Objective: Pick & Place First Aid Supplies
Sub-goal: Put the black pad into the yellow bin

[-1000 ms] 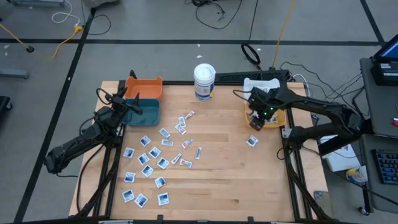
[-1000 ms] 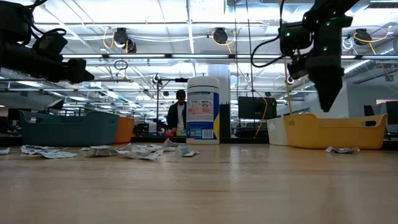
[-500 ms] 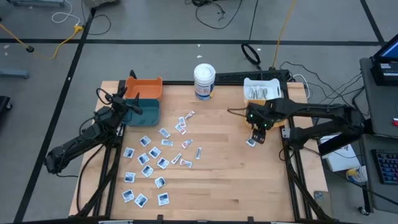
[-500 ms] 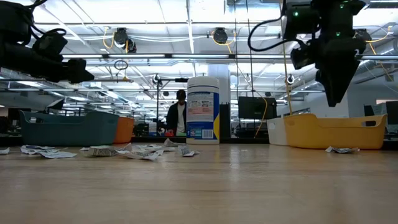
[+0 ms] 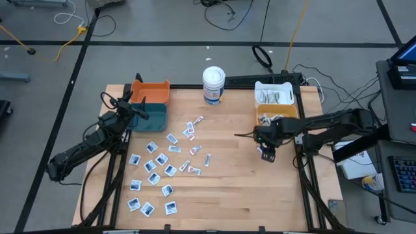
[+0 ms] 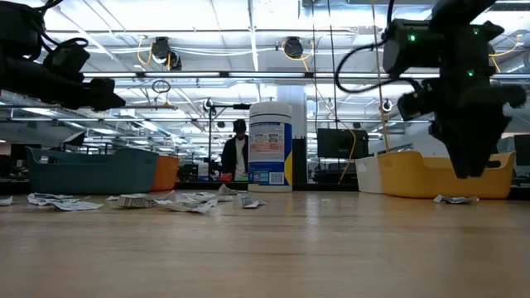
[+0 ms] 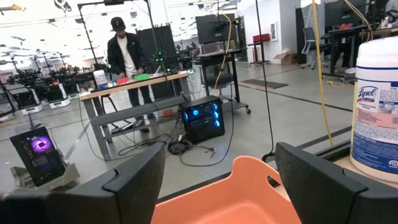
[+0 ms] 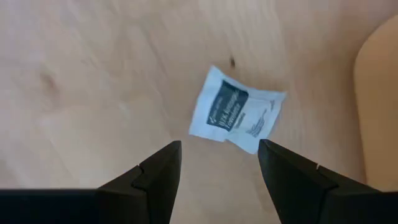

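Note:
Several first aid supplies [image 5: 162,162], small white-and-blue packets, lie flat and scattered over the table's left half. One more packet [image 8: 236,118] lies alone on the wood on the right, beside the yellow bin [image 5: 278,116]. My right gripper [image 8: 217,180] hangs open over it, pointing down, with the fingers above the packet and apart from it. In the low view the gripper [image 6: 472,170] is a little above the packet [image 6: 455,199]. My left gripper [image 5: 142,112] waits open at the far left, level, over the teal bin [image 5: 153,118].
An orange bin [image 5: 151,91] stands behind the teal one at the far left. A white bin [image 5: 273,94] holding strips stands behind the yellow one at the far right. A tall white tub [image 5: 213,84] stands at the far middle. A person [image 6: 238,153] is in the room beyond.
My right gripper has swung from above the yellow bin toward the table's near edge and come down over the lone packet, rolling a little about its own axis. Its fingers stay equally far apart. The packet has not moved.

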Robot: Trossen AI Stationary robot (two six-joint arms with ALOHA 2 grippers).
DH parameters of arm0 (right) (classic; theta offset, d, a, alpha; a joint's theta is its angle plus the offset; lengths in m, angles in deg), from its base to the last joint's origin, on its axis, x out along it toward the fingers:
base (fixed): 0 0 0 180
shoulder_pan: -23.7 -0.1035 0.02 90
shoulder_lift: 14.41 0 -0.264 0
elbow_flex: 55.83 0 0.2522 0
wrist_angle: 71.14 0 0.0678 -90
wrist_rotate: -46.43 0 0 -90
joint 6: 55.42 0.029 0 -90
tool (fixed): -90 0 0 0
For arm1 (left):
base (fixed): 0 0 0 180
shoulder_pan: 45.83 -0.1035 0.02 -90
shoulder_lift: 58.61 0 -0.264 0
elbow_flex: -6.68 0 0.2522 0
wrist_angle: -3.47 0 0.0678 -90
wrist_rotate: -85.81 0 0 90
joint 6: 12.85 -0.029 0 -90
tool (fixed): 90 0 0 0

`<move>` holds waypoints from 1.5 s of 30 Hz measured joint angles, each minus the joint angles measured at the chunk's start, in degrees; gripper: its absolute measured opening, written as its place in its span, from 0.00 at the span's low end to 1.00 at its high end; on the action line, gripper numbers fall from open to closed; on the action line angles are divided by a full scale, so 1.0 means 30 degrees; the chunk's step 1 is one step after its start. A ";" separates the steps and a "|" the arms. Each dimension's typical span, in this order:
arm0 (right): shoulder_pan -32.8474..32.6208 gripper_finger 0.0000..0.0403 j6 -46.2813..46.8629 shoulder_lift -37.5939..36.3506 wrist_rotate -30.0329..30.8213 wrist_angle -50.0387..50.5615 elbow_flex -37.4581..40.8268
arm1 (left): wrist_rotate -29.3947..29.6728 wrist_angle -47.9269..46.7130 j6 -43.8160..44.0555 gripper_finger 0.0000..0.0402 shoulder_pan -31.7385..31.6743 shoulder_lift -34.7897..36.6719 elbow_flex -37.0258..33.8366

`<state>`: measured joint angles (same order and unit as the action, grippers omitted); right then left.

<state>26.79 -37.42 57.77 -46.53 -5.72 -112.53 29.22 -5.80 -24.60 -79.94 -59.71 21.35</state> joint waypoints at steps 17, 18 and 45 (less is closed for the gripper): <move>-0.0115 0.43 -0.0342 0.2325 0.0563 -0.3508 0.1596 | 0.0000 0.0000 0.0000 0.77 -0.0001 -0.0007 0.0000; -0.0149 0.39 -0.0257 0.2326 0.0547 -0.3525 0.1603 | 0.0000 0.0000 0.0000 0.77 0.0005 0.0000 0.0000; -0.0197 0.04 1.3375 -0.1901 -0.0095 0.2205 -0.0211 | 0.0000 0.0000 0.0000 0.77 0.0003 0.0000 0.0000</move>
<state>26.20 2.70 52.07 -46.82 0.90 -113.16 29.22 -5.80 -24.60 -79.93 -59.71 21.35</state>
